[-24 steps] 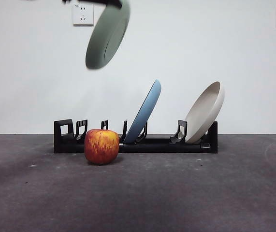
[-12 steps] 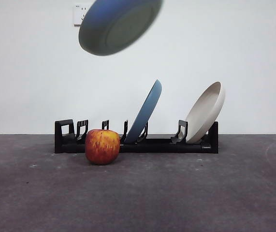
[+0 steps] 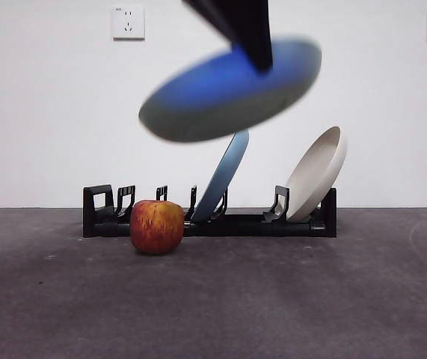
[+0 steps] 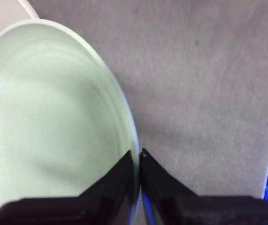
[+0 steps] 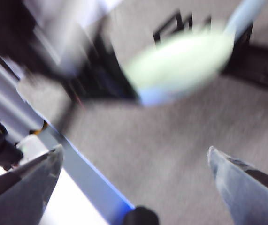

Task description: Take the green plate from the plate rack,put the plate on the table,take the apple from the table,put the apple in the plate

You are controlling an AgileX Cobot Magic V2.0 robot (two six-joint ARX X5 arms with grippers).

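Note:
My left gripper [image 4: 138,157] is shut on the rim of the green plate [image 4: 49,126] and holds it high in the air. In the front view the green plate [image 3: 228,93] is blurred and nearly flat, above the plate rack [image 3: 210,217], with the dark arm [image 3: 247,26] coming down from the top. The apple [image 3: 157,226] stands on the table [image 3: 273,299] in front of the rack's left part. My right gripper [image 5: 134,164] is open and empty, away from the work; its blurred view shows the green plate [image 5: 180,65] in the air.
A light blue plate [image 3: 224,176] leans in the rack's middle and a beige plate [image 3: 318,173] leans at its right end. Wall sockets [image 3: 128,22] are on the white wall behind.
The green plate has moved right and lower and tipped from near upright to near flat. The arm now shows at the top. The apple and rack have not moved.

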